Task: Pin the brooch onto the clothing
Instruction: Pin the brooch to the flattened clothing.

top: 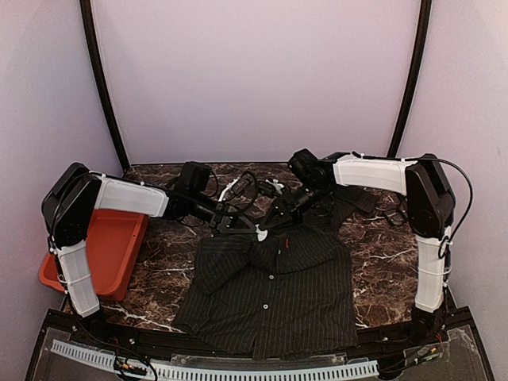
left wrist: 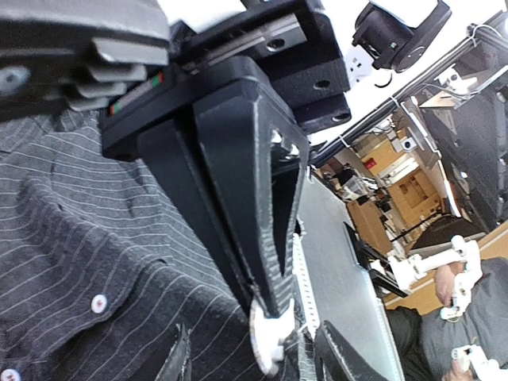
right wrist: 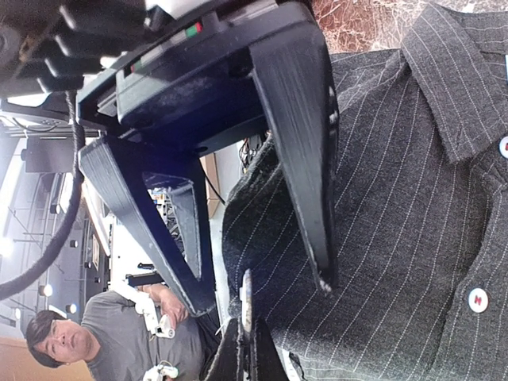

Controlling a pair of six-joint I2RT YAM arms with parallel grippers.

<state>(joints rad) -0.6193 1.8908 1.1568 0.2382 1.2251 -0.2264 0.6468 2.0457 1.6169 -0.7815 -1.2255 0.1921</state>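
No word, number or brand can be read anywhere. The nearest thing to a label is a tiny red tag on the shirt, just below the collar and beside the button line. It is too small in the top view to show any letters. In the left wrist view, cartons stand well beyond the shirt, and any marks on them are too blurred to read.
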